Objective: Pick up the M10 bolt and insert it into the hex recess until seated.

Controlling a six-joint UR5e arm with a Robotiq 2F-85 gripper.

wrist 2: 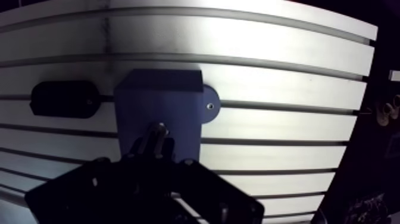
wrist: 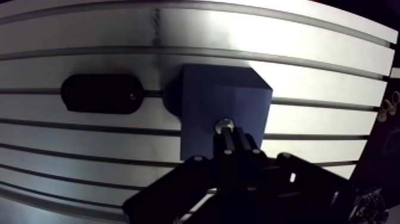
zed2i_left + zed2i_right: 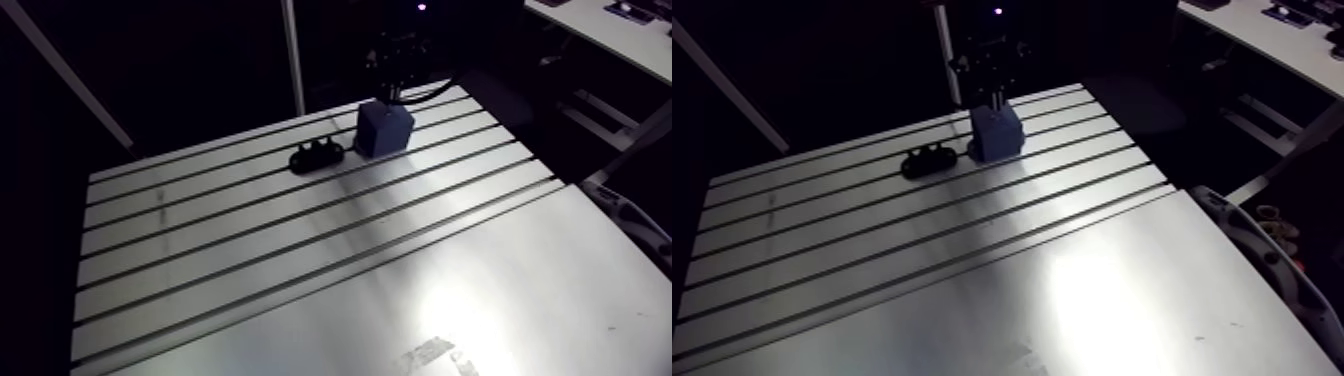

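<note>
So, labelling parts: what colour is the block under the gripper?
Blue block, clearest in the wrist view.

I read the gripper (image 2: 233, 136) as black all over. Two slim, straight fingers (image 2: 241, 142) ran out of a broad, angular housing of link bars, with small round pins (image 2: 197, 159) at the joints. In the arm view the wrist (image 3: 398, 55) showed as a dark, blocky mass, with a tiny violet light (image 3: 421, 7) above it.

We see a dim scene, the surroundings nearly black. Light from above throws a white glare patch on the plain part of the worktop (image 3: 250, 260) in the arm view. In the wrist view the slots bow, and the gripper (image 2: 229, 142) is a black silhouette; only the M10 bolt (image 2: 224, 125) pinched in its jaws glints.
</note>
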